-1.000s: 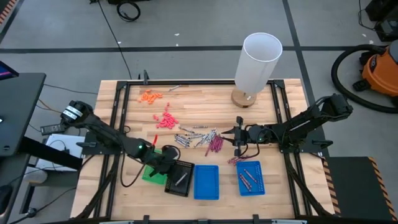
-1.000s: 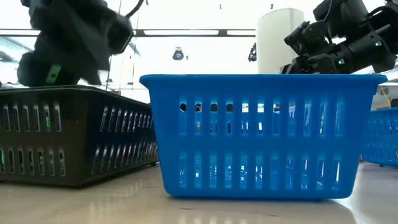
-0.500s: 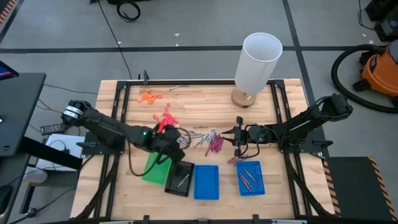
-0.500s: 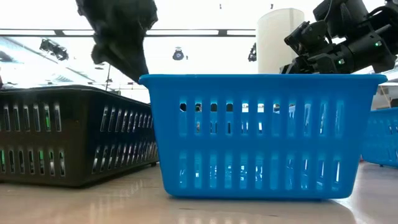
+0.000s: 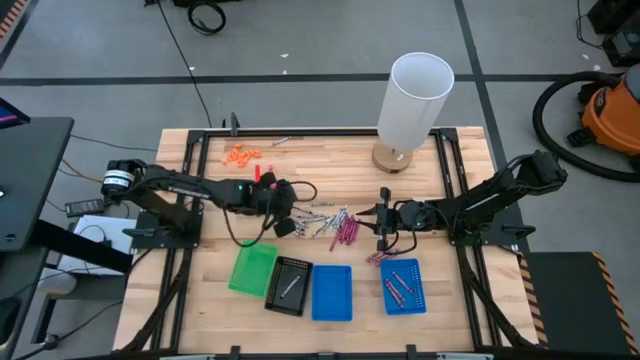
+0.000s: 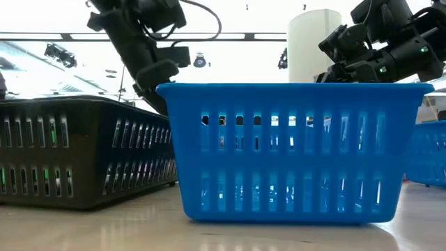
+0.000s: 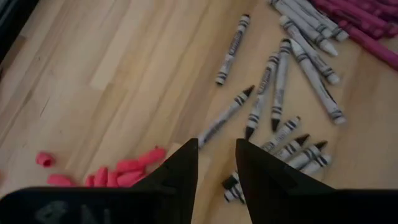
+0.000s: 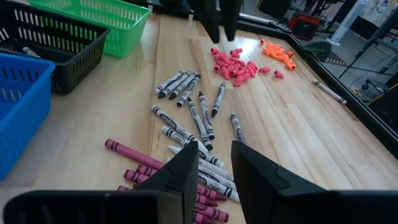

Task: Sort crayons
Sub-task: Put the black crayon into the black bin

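Silvery-grey crayons (image 5: 312, 218) lie loose on the wooden table, with maroon crayons (image 5: 346, 232) just to their right. They also show in the left wrist view (image 7: 283, 81) and the right wrist view (image 8: 186, 106). My left gripper (image 5: 285, 208) hangs open and empty at the left edge of the grey pile (image 7: 216, 146). My right gripper (image 5: 382, 222) is open and empty, right of the maroon crayons (image 8: 214, 149). One grey crayon (image 5: 291, 288) lies in the black tray (image 5: 280, 298). Several maroon ones (image 5: 400, 285) lie in the right blue tray (image 5: 418, 300).
A green tray (image 5: 250, 272) and a second blue tray (image 5: 332, 293) stand near the front edge. Pink bits (image 5: 266, 190) and orange bits (image 5: 241, 153) lie at the far left. A tall white cylinder (image 5: 412, 100) stands on a wooden foot at the far edge.
My left gripper has gone from over the green and black trays toward the table's far edge and a little right, to the grey crayons. The green tray now shows whole. My right arm has kept still.
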Tool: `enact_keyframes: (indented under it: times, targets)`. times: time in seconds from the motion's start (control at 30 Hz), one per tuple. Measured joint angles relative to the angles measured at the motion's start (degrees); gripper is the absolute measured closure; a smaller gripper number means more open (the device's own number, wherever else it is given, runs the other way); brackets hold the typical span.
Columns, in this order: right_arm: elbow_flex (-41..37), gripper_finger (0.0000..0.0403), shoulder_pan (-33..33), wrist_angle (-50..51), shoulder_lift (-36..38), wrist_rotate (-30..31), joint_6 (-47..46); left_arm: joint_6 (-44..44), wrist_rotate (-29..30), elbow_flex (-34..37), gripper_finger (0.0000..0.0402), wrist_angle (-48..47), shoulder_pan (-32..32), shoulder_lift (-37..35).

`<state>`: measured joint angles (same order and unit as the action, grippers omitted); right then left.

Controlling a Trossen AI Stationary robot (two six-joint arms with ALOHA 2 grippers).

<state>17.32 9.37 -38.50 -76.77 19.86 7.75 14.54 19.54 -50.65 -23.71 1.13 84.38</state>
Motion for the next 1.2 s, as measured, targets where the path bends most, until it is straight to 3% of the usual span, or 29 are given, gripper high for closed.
enact_keyframes:
  times: [0.33,0.7,1.0,1.2]
  targets:
    - [0.0,0.0298,0.0,0.0,0.0,0.0,0.2,-3.4,-6.4,0.5,0.0283,2.6,4.9,1.6]
    - [0.0,0.0298,-0.1,0.4,0.0,0.0,0.2,-8.3,-10.8,0.4,0.0283,10.5,7.5,13.2]
    - [0.0,0.0298,-0.1,0.9,0.0,0.0,0.4,-10.2,-17.1,0.3,0.0284,10.4,10.8,14.0]
    - [0.0,0.0298,-0.1,1.0,0.0,0.0,0.4,-11.3,-20.7,0.1,0.031,10.6,11.9,16.3]
